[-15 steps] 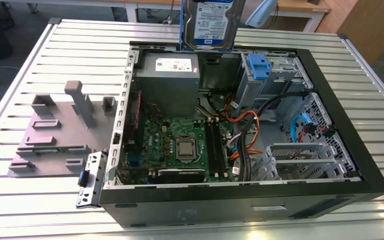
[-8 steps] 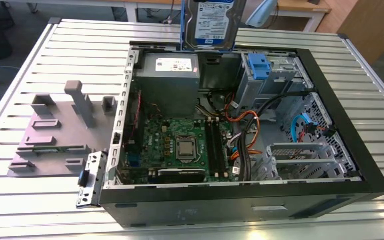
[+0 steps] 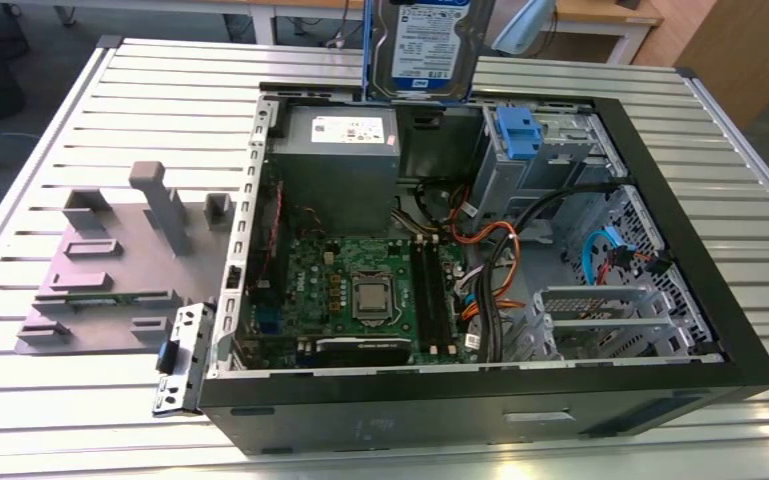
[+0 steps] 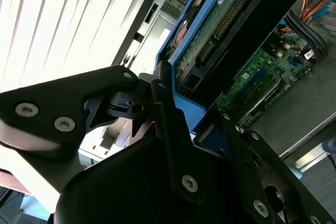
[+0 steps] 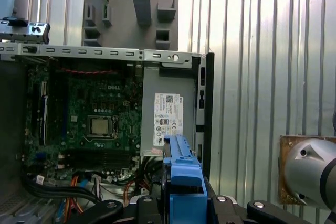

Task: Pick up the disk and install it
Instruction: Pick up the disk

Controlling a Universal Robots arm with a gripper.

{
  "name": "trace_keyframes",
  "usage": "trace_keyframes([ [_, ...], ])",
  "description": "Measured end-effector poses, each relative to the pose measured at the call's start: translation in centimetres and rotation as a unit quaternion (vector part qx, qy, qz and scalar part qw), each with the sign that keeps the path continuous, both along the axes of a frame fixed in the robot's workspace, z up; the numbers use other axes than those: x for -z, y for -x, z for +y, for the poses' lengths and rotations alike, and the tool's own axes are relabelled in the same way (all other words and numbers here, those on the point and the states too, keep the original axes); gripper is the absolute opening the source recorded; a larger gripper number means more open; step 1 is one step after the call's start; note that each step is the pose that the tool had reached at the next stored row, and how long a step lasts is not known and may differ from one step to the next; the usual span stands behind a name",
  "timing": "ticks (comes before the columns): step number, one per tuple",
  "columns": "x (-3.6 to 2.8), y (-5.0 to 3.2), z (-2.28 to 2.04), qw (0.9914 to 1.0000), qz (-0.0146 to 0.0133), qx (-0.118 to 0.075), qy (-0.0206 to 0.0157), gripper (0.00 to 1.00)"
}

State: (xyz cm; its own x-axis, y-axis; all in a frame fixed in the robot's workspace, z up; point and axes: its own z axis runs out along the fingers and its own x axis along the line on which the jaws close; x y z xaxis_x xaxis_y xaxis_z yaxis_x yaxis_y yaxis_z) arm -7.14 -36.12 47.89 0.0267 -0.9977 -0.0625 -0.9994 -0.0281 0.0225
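The disk (image 3: 427, 45), a silver drive with a white-and-blue label in a blue carrier frame, hangs upright above the far edge of the open computer case (image 3: 491, 405) in the exterior view. In the second wrist view my gripper (image 4: 152, 103) is shut on the disk's blue frame (image 4: 181, 111), and the drive's green circuit board (image 4: 220, 24) faces the camera. In the first wrist view the blue carrier (image 5: 181, 174) stands up from between my black fingers (image 5: 231, 205), over the case wall beside the power supply.
Inside the case sit a grey power-supply box (image 3: 341, 150), the motherboard (image 3: 357, 290), orange and black cables (image 3: 491, 250) and a drive bay with a blue clip (image 3: 518, 130). A grey fixture (image 3: 117, 260) and a metal bracket (image 3: 181, 360) lie on the slatted table (image 3: 91, 420).
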Motion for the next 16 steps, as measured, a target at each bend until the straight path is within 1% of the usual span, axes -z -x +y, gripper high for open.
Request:
trace_keyframes([
  [16,0.0,-0.35,0.0,1.0,0.0,0.0,0.0,0.37],
])
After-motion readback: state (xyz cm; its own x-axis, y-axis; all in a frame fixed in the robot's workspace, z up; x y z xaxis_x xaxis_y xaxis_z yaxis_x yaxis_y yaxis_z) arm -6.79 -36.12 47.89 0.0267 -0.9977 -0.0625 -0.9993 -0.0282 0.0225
